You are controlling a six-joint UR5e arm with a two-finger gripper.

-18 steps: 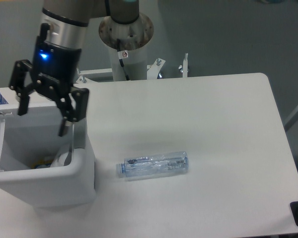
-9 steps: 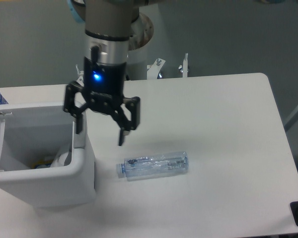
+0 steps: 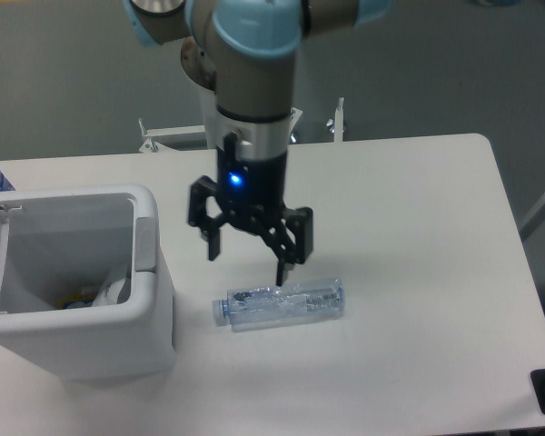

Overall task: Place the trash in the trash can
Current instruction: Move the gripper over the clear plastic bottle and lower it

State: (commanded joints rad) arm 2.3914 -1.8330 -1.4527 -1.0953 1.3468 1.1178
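Our end effector (image 3: pixel 248 254) hangs wide open just above the plastic bottle (image 3: pixel 282 302), lying on the surface beside the trash can (image 3: pixel 154 318); light, crushable, slippery, so we'd grip mid-body

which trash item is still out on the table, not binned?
The clear plastic bottle, lying on its side right of the trash can, below the open gripper. The other items sit inside the can.

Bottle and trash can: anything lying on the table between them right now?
Nothing. In the camera view, only bare white table separates the bottle from the trash can. The open gripper hangs above the bottle, not between them.
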